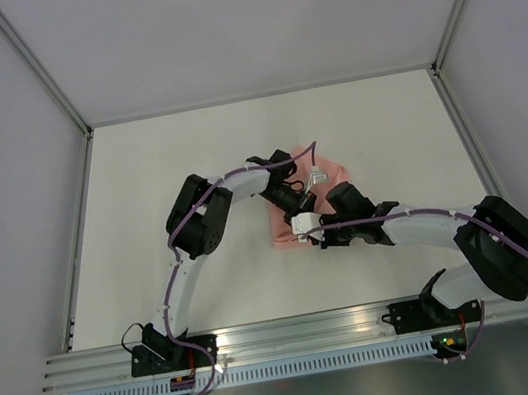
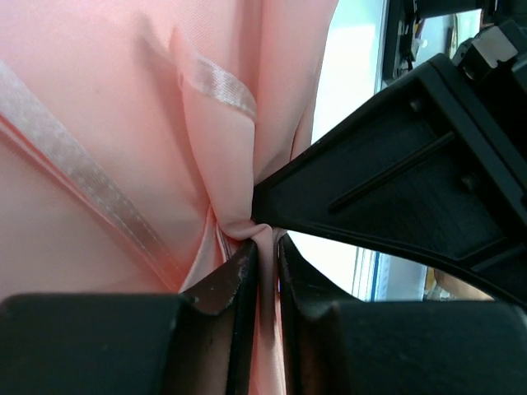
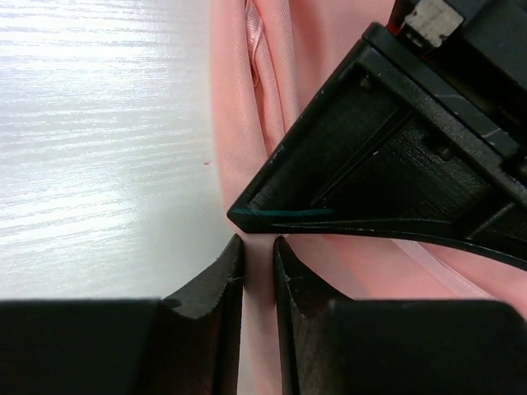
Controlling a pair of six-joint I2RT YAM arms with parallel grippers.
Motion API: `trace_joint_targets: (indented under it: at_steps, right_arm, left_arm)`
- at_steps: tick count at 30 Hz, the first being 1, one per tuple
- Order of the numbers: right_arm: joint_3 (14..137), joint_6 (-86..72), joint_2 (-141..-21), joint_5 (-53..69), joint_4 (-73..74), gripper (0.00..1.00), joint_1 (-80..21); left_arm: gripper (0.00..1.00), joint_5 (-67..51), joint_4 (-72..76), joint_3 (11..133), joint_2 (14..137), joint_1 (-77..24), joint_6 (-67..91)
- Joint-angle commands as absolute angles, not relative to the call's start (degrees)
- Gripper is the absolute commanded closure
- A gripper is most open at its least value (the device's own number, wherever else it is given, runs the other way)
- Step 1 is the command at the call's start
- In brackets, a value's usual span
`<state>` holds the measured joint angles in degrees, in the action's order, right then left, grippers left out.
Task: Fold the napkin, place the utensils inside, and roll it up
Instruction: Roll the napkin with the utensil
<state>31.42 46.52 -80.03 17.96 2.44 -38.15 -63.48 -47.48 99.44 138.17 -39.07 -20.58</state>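
Observation:
The salmon-pink napkin [image 1: 331, 168] lies bunched at the middle of the table, mostly covered by both arms. My left gripper [image 1: 301, 199] comes in from the left and is shut on a gathered fold of the napkin [image 2: 90, 107], the cloth running between its jaws [image 2: 265, 257]. My right gripper [image 1: 312, 231] meets it from the right, tip to tip, and is shut on the napkin's edge [image 3: 239, 107], with cloth filling the narrow gap at the right gripper [image 3: 258, 248]. No utensils are in view.
The white table [image 1: 139, 178] is walled by grey panels on three sides, and a metal rail [image 1: 296, 329] runs along the near edge. Each gripper's black body takes up much of the right side of the other's wrist view, very close.

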Motion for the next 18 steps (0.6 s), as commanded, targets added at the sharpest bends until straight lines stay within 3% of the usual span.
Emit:
trace_joint_targets:
  at_steps: [1, 9, 18]
  right_arm:
    - [35.1, 45.7, -82.1, 22.5, 9.3, 0.83, -36.3]
    - [42.6, 48.1, -89.0, 33.4, 20.1, 0.86, -28.7]
    - [56.8, 55.7, -103.5, 44.7, 40.1, 0.86, -22.4]
  left_arm:
    - [0.78, -57.1, -39.7, 96.3, 134.6, -38.2, -17.8]
    - [0.73, -58.5, -25.3, 89.3, 126.0, -37.0, -9.9]
    - [0.72, -51.0, -9.6, 78.3, 115.8, -35.4, -1.9]
